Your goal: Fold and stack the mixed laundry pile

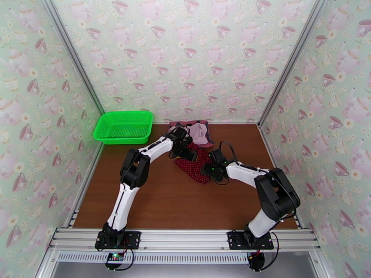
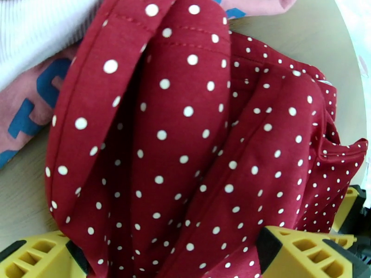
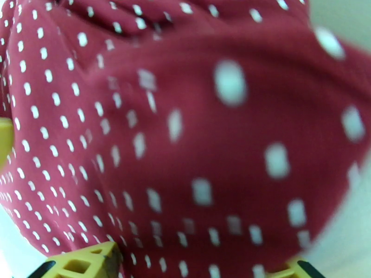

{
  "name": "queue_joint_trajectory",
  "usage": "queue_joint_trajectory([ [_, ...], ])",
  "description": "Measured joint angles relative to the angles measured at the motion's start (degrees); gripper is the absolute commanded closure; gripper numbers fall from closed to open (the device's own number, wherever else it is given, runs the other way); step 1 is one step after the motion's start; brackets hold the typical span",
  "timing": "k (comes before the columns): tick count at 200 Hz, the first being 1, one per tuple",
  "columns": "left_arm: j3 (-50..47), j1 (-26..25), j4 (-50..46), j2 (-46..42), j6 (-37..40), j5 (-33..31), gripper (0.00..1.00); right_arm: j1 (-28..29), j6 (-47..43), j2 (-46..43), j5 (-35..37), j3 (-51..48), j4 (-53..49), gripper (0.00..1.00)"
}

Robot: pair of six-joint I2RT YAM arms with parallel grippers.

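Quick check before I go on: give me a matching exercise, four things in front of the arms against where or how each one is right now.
Things:
1 basket
2 dotted cloth
3 pale piece
4 tank top

Place or state:
A blue lettering showing
B crumpled, in the centre
C far-left corner
D palest, ribbed, at the back

Pairs: 1-C, 2-B, 3-D, 4-A

Bright, even light; blurred right-wrist close-up.
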Motion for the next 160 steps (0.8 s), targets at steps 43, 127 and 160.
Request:
queue_joint_trajectory([
  [43,-8.3,0.1,10.1,-2.2,-1.9,3.7,0.98,-0.4,0.7,1.8,0.9,0.2,2.6,0.90],
  [127,-25.9,-2.6,23.1,-14.0,-13.5,8.0,1.00,-0.3,-8.0,-3.1,4.7,4.1,-4.9,1.00],
  [160,-23.9,-2.4,21.9,-23.1,-15.6,3.6,1.00,-0.3,-16.3,-7.7,7.2,15.4,-10.3,1.00],
])
